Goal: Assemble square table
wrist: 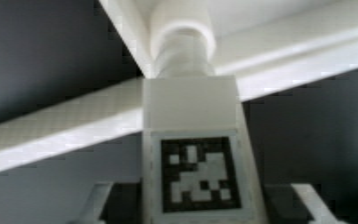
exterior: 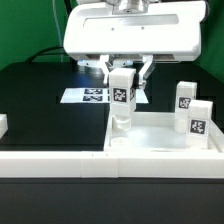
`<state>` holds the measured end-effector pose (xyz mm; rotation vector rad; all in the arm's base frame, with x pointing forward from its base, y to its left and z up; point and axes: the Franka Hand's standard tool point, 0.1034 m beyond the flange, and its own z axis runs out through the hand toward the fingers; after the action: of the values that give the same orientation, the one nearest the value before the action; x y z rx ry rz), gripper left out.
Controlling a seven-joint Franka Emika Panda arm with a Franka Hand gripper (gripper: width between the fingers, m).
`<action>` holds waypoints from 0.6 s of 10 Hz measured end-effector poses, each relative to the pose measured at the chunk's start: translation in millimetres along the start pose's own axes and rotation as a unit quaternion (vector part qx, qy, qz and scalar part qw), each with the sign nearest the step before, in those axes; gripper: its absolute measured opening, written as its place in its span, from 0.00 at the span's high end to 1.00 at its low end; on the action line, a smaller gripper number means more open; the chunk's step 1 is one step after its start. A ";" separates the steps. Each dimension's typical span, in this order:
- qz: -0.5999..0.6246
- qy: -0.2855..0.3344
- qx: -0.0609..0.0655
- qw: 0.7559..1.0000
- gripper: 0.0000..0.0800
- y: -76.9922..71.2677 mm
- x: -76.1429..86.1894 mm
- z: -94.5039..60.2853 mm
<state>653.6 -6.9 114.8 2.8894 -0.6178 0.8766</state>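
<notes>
Fingers (exterior: 124, 82) grip a tagged leg (exterior: 122, 100) upright over the tabletop (exterior: 160, 140).

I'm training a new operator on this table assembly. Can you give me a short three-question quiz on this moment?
1. True or false: the gripper holds a tagged leg upright.
2. How many other legs stand on the tabletop? A one, B two, C four.
3. Fill in: the marker board lies ___ the held leg in the exterior view.

Key: 1 true; 2 B, and; 3 behind.
</notes>
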 end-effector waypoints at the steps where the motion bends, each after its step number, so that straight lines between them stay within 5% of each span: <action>1: -0.001 0.000 -0.001 1.000 0.64 0.6 -1.2 0.2; 6: -0.005 0.016 0.002 1.000 0.64 -0.1 8.4 -0.1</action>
<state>659.9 -9.9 119.5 2.8739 -0.6003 0.9217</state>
